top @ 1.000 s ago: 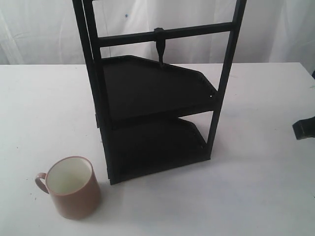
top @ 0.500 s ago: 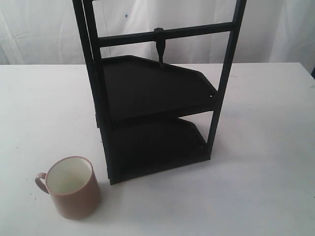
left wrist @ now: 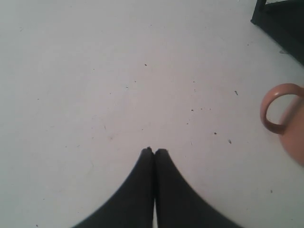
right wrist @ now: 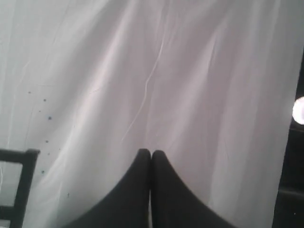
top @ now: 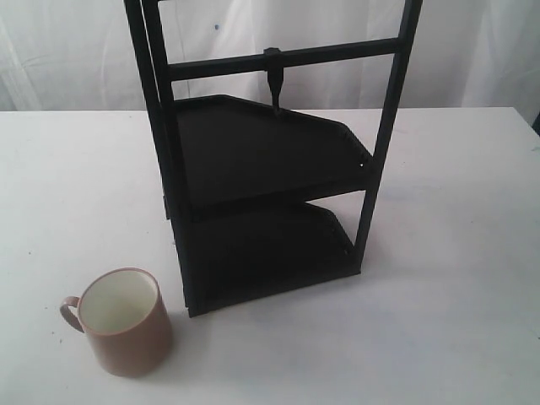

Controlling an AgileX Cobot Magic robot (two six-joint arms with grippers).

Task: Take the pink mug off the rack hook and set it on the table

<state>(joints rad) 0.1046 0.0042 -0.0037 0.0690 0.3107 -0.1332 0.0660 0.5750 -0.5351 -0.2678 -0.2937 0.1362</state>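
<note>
On the left of my exterior view the pink mug (top: 125,325) stands upright on the table (top: 439,337), mouth up. Its loop handle (top: 69,312) points away from the rack (top: 261,160), which stands just beside it to the right. The hook (top: 275,84) on the rack's crossbar is bare, so I judge the task done or all but done.

If I had to take the mug again, I would treat it as glazed ceramic: rigid, fairly weighty for its size, smooth enough to slip, and liable to chip if knocked against the rack. The handle is thin, so I would rather pinch the wall at the rim, one finger inside and one outside.

My left hand (left wrist: 153,152) has its fingertips pressed together and holds nothing. It hangs over bare table with the mug's handle near it, at the edge of that wrist view. My right hand (right wrist: 151,153) is likewise closed tip to tip and empty, pointing at the white curtain (right wrist: 190,71). Neither hand shows in the exterior view.
</note>
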